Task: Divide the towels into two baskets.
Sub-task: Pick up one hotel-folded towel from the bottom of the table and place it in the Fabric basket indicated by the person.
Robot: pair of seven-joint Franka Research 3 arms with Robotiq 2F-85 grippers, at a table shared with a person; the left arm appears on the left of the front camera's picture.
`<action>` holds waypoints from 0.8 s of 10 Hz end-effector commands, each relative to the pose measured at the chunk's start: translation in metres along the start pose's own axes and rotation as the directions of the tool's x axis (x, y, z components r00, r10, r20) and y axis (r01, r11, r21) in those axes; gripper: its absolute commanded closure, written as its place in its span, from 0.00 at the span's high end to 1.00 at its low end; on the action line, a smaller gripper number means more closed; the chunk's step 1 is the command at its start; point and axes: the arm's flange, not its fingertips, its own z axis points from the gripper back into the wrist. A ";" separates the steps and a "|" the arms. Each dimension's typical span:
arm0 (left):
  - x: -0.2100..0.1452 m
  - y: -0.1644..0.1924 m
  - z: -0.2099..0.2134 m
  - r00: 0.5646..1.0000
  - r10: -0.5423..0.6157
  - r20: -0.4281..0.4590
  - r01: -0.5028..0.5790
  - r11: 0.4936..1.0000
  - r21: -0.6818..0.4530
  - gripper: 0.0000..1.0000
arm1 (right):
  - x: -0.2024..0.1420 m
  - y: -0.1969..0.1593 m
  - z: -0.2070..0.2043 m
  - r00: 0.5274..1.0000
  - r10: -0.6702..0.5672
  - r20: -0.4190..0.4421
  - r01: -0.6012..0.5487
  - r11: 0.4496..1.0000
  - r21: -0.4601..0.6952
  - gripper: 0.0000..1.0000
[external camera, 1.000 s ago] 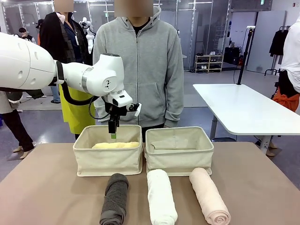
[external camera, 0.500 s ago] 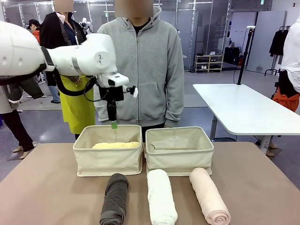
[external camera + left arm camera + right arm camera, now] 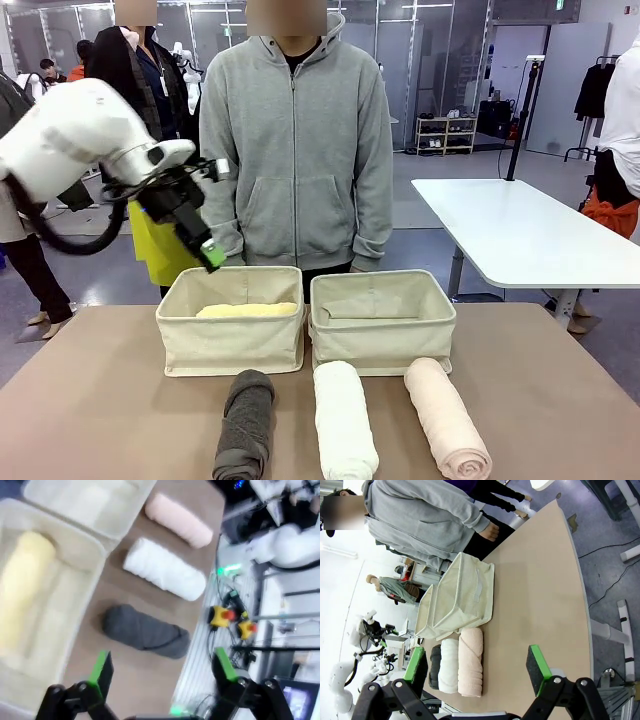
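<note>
The left arm's jaws stand wide apart and hold nothing, their green pads [image 3: 102, 669] framing the table from above in the left wrist view. The right arm's jaws are just as wide and empty, hanging off one end of the table in the right wrist view.

Nearest in the front view, three towels lie side by side on the table [image 3: 90, 400] along the bottom of the frame. The dark grey towel [image 3: 244, 425] is left of centre, the white towel [image 3: 345, 420] in the middle and the pale pink towel [image 3: 447, 418] on the right.

Just behind them two cream baskets stand close together. The left basket [image 3: 232, 350] holds the fourth towel, the pale yellow towel [image 3: 247, 310], lying crosswise; the right basket [image 3: 380, 345] stands beside it.

The left arm [image 3: 80, 140] sits in the upper left of the frame. Its wrist is bent so the jaws slant down and to the right, above the left basket's far left corner and clear of it.

Farthest off, a person in a grey hoodie [image 3: 295, 150] stands behind the baskets.
</note>
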 end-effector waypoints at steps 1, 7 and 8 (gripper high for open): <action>-0.062 -0.023 -0.021 0.982 0.054 0.183 -0.059 0.998 0.025 1.00 | 0.000 0.002 0.002 1.000 0.003 0.009 -0.003 1.000 0.004 1.00; -0.275 0.014 0.042 0.734 0.581 0.352 -0.458 0.806 -0.375 1.00 | 0.000 0.002 0.002 1.000 0.003 0.009 -0.003 1.000 0.004 1.00; -0.296 0.022 0.049 0.714 0.600 0.361 -0.451 0.788 -0.419 1.00 | 0.000 0.002 0.002 1.000 0.003 0.009 -0.003 1.000 0.004 1.00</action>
